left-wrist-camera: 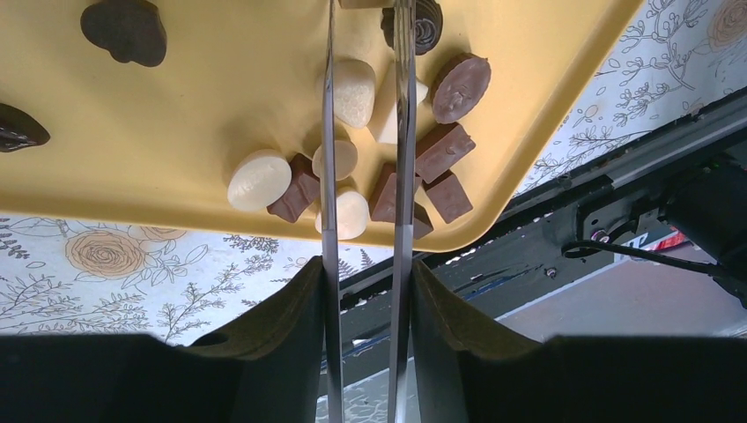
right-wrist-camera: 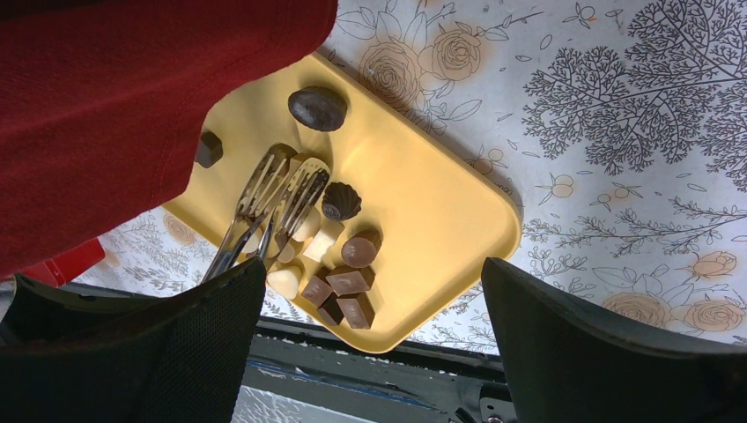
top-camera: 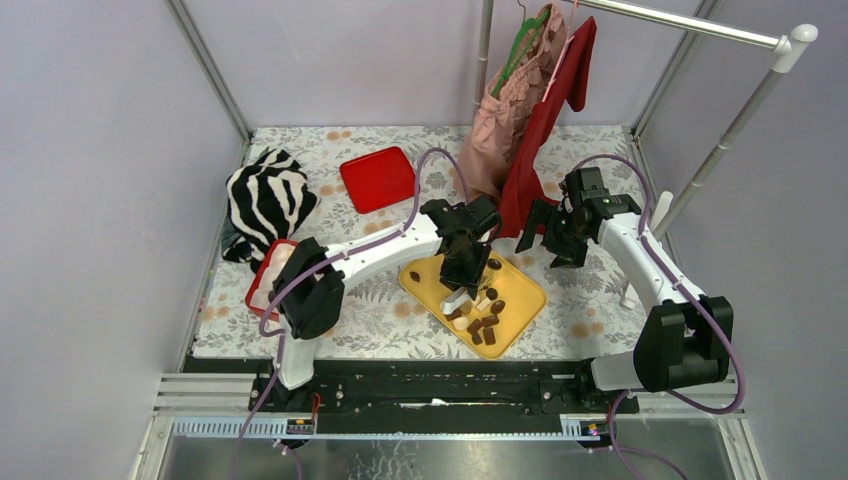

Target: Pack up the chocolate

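Where the left tool (left-wrist-camera: pixel 366 304) holds tongs (left-wrist-camera: pixel 403 53), chocolate (left-wrist-camera: pixel 354 92) lies between them.

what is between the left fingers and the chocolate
Metal tongs, clamped in the left fingers, reach to the chocolate on the tray, seen in the left wrist view.

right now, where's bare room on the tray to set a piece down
The tray's right half is bare, from the chocolates to its right rim. Crowded along the near-left rim, tongs over the pile. The cloth right of the tray is bare too.
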Controlling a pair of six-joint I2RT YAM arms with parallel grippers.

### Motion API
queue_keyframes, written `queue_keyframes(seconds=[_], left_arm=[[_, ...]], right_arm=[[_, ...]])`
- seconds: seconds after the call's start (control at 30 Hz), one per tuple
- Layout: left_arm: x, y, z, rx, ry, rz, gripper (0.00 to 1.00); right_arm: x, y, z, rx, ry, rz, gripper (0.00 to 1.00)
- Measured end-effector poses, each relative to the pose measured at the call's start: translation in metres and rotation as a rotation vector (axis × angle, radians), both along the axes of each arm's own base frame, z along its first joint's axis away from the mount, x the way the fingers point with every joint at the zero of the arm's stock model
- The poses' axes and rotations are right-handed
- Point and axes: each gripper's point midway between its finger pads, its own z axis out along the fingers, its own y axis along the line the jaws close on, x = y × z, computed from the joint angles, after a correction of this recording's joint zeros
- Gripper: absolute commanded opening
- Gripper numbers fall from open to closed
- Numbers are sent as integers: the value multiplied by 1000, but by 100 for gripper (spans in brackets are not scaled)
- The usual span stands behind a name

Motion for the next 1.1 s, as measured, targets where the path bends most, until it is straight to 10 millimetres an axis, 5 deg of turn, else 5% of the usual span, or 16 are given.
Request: queue_keyframes(seconds=[0.3,0.53,0.67,0.77,0.93,1.1], left_arm=[[2,1,-1,7,-9,4,1],[9,6,5,32,-49,23,0],[14,26,19,57,-70,61,0],[24,58,44,48,-99,140,0],[54,148,94,30,-189,412,0],[44,218,99,87,-178,642,0]], right_arm=[[0,0,0,0,0,0,100],[0,0,0,0,0,0,100],[0,0,0,0,0,1,100],[0,0,0,0,0,1,100],[0,0,0,1,1,1,100],[0,0,-2,1,9,2,100]])
